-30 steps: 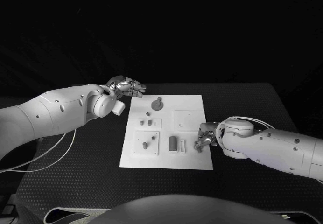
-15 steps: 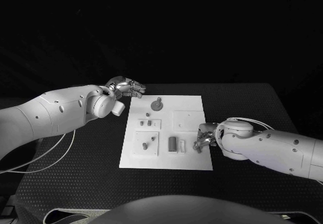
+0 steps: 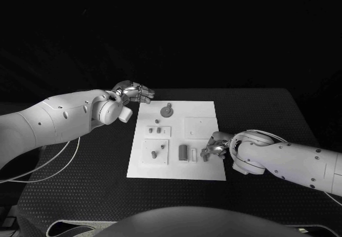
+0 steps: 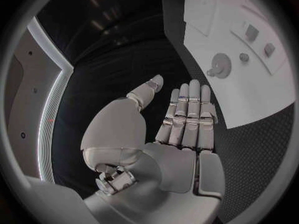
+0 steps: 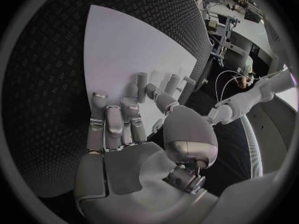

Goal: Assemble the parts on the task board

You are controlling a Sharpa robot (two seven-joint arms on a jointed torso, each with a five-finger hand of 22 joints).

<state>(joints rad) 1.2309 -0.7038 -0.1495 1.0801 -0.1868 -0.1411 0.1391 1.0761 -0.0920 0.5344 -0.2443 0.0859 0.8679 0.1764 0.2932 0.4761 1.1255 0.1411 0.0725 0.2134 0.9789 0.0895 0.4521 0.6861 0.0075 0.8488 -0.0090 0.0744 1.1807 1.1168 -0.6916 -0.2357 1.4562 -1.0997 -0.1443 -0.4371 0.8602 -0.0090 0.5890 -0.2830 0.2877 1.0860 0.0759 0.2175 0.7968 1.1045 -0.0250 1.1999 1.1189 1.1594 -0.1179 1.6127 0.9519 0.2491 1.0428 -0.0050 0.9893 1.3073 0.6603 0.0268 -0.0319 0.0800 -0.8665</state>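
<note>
On the black table, your white task board is lying flat in the middle, grey parts sitting in its recesses. Your right hand is hovering over the board's near right edge, fingers partly closed, most likely on a small grey part. Your left hand is hanging beyond the far left corner, flat and empty.
</note>
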